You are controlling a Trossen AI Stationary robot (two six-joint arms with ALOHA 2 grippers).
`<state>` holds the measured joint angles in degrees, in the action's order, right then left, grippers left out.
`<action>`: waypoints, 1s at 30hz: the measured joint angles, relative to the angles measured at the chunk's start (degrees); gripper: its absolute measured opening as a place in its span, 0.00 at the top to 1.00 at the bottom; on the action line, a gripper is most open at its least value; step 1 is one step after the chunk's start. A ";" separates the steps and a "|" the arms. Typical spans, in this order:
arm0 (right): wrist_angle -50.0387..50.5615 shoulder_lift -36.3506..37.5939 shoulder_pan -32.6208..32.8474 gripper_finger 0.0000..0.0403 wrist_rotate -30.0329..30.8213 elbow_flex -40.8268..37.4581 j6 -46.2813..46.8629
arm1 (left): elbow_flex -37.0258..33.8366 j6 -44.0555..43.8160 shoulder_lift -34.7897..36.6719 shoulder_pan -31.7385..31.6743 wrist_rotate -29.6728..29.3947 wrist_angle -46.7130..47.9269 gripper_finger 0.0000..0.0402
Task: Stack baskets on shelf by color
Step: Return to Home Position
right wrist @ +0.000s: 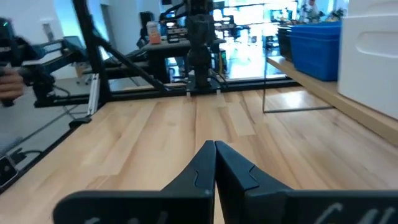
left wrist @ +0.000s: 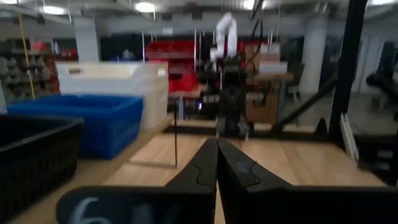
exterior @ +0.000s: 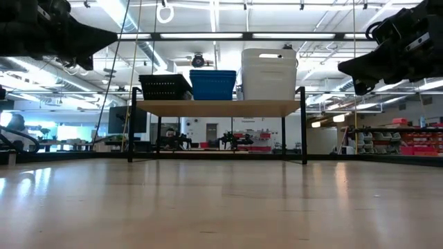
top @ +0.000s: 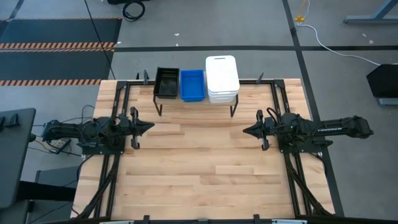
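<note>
So, black basket (top: 166,82), blue basket (top: 191,84) and white baskets (top: 222,79) sit side by side on the shelf (exterior: 218,107). The left gripper (top: 151,127) and right gripper (top: 244,130) hang clear of the shelf, fingers clenched on nothing.

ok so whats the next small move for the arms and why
Probably just ease both arms down into their rest pose and stop. The black basket, blue basket and white baskets sit sorted by colour, side by side on the shelf. The left end effector and right end effector are shut, empty and well clear of the shelf.
</note>
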<state>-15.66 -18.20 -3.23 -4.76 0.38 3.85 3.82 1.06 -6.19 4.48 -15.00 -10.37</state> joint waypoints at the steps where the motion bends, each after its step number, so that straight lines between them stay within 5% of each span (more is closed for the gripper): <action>1: 0.01 0.00 0.00 0.97 0.66 0.00 0.60 | -0.80 0.04 0.03 -0.30 0.50 -2.32 0.98; 11: 1.62 -0.05 0.00 0.97 1.27 0.00 1.99 | -3.30 2.90 -0.13 -4.39 6.05 -8.43 0.98; 18: 8.32 -0.45 -0.01 0.97 3.55 0.00 3.07 | -3.30 3.13 -0.16 -6.37 6.73 -2.20 0.98; 30: -4.49 -0.65 1.01 0.97 0.80 0.00 -2.42 | -3.33 3.91 -0.16 -6.53 7.80 -2.38 0.98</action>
<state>-20.15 -18.85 -2.22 -3.96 0.38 1.43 0.49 4.97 -6.35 -2.04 -7.20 -12.76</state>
